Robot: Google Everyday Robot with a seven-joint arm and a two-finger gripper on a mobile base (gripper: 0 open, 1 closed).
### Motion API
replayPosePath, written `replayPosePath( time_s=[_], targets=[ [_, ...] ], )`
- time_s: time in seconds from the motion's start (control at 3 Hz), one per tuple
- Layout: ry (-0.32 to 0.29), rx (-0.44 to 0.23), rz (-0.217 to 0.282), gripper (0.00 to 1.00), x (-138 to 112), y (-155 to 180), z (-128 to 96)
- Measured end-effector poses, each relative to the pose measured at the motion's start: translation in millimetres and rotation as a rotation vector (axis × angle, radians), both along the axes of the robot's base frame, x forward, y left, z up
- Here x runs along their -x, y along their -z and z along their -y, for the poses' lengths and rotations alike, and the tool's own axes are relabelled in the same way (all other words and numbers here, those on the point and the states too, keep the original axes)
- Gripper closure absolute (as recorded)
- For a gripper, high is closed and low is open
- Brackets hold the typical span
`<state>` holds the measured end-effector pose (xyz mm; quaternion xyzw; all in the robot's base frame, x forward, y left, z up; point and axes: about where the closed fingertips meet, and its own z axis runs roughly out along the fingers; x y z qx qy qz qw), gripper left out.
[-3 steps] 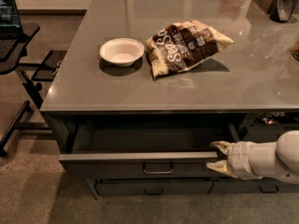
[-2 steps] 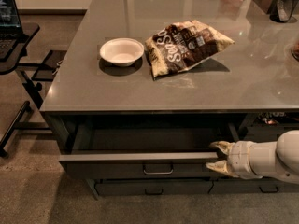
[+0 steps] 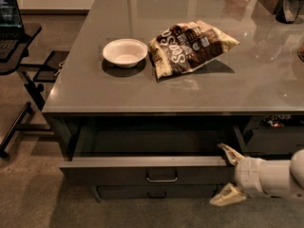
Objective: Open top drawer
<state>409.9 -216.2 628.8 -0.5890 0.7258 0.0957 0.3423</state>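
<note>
The top drawer [image 3: 118, 171] is a wide dark-grey drawer under the grey counter [image 3: 247, 91]. It stands pulled out, and its plain flat interior [image 3: 152, 141] shows. A small loop handle [image 3: 162, 176] sits at the centre of its front. My gripper [image 3: 229, 175] is at the right end of the drawer front, on a white arm coming in from the right. One tan finger [image 3: 230, 154] is over the front's top edge and the other lies below it. The fingers are spread apart and hold nothing.
A shallower drawer [image 3: 156, 192] sits shut below. On the counter are a white bowl [image 3: 125, 52] and a brown snack bag [image 3: 190, 46], with dark items [image 3: 289, 4] at the far right. A black stand [image 3: 19, 56] is at the left on the carpet.
</note>
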Motion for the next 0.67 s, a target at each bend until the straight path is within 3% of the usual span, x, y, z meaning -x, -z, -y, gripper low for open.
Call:
replayPosePath(
  time_s=[0.67],
  targets=[
    [0.000, 0.000, 0.000, 0.62, -0.8, -13.9, -3.8]
  ],
)
